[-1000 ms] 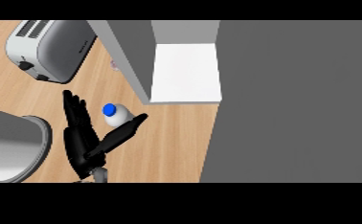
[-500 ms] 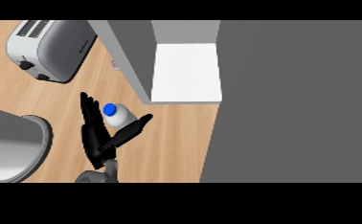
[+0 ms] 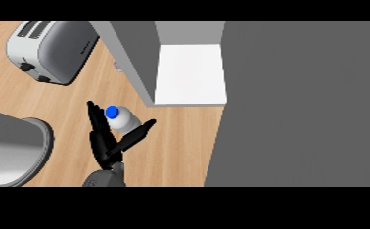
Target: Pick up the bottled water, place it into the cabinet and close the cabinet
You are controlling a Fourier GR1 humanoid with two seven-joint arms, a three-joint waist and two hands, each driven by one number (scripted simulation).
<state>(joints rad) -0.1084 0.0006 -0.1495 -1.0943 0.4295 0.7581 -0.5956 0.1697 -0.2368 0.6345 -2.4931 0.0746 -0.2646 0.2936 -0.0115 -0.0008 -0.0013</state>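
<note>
On the counter near the cabinet (image 3: 137, 61), left hand (image 3: 105, 147) spread wide astride the bottle (image 3: 123, 120); close off-centre and you may topple it

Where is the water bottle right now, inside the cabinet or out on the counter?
Out. The bottle sits on the wooden counter, in front of the open cabinet, between the thumb and fingers of the left hand.
</note>
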